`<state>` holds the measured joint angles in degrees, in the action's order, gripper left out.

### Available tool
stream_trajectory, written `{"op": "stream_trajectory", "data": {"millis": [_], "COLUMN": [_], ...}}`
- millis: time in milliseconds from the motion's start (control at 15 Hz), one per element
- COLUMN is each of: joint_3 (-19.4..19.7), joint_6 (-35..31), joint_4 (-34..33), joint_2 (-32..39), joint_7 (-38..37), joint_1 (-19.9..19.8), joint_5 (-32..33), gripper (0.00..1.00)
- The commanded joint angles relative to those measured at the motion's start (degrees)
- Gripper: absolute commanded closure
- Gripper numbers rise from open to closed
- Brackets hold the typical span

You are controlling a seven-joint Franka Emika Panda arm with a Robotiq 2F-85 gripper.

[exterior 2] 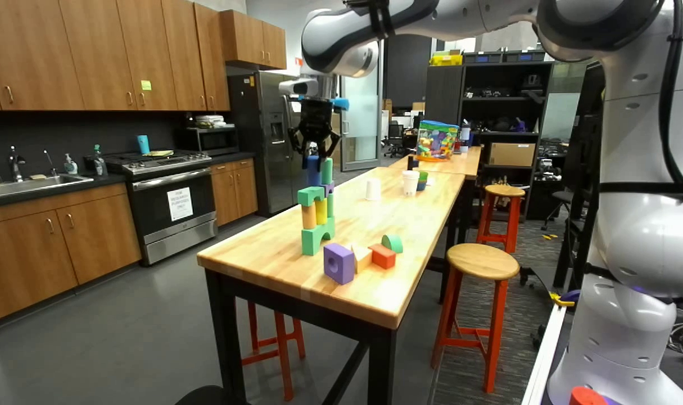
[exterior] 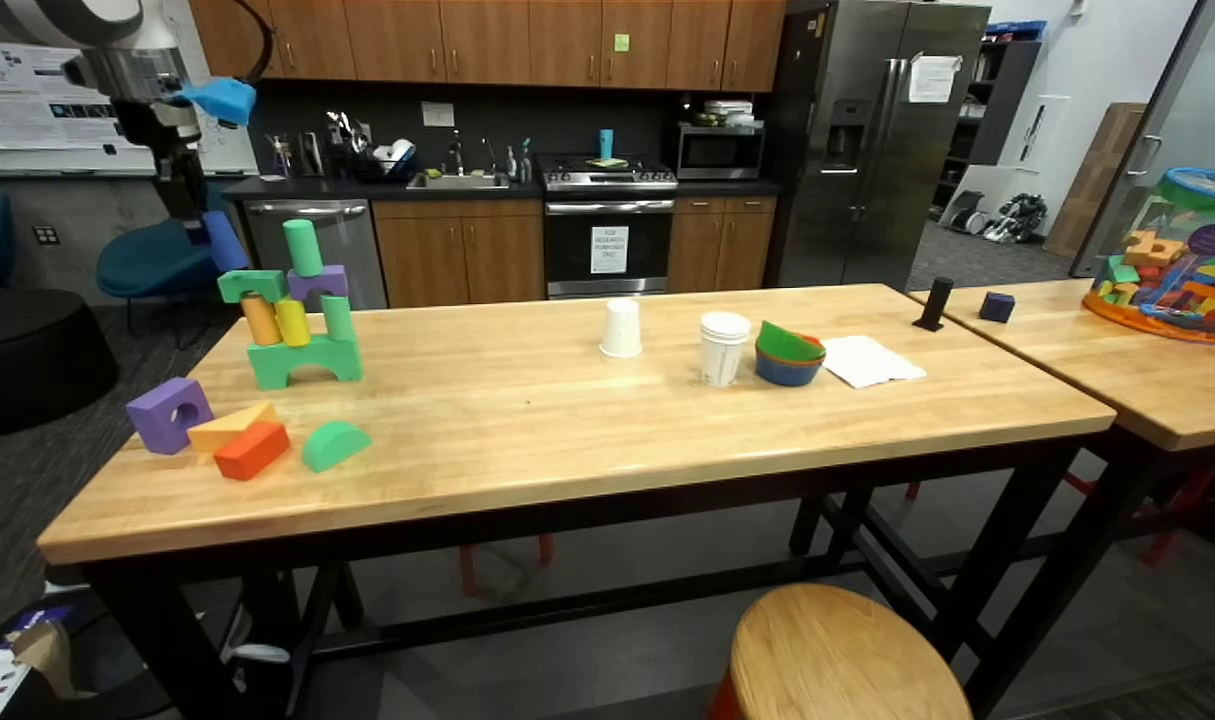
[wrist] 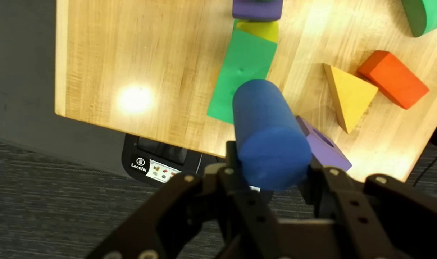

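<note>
My gripper (wrist: 270, 163) is shut on a blue cylinder (wrist: 263, 108) near one end. The cylinder is tilted in an exterior view (exterior: 225, 242). Its free end is by the upper green arch (exterior: 254, 284) of a block tower; I cannot tell if they touch. That arch lies on an orange cylinder (exterior: 261, 320) and a yellow cylinder (exterior: 292, 322). Beside it a purple arch (exterior: 317, 282) carries an upright green cylinder (exterior: 303, 247). A larger green arch (exterior: 307, 358) is the base. In the wrist view the blue cylinder covers part of the upper green arch (wrist: 240, 72).
A purple block with a hole (exterior: 170, 415), a yellow triangle (exterior: 232, 427), a red-orange block (exterior: 252, 450) and a green half-round (exterior: 335, 445) lie near the tower. White cups (exterior: 622, 328), bowls (exterior: 787, 368) and paper (exterior: 870, 361) stand farther along the table (exterior: 527, 440).
</note>
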<state>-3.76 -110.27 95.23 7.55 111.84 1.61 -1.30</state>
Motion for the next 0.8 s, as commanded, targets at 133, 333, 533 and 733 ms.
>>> {"op": "stream_trajectory", "data": {"millis": [133,333,533,733], "joint_3": [-0.1,-0.2,-0.3,-0.3], "joint_6": [3.2,4.7,6.6,7.7], "joint_4": [-5.7,-7.9,-9.9,-11.3], "joint_2": [3.8,5.0,6.0,6.9], "joint_7": [0.1,0.2,0.2,0.3], "joint_1": [-0.5,-0.6,-0.6,-0.7], "joint_5": [-0.4,0.0,0.3,0.0], "gripper": [0.86,0.86,0.86,0.86]}}
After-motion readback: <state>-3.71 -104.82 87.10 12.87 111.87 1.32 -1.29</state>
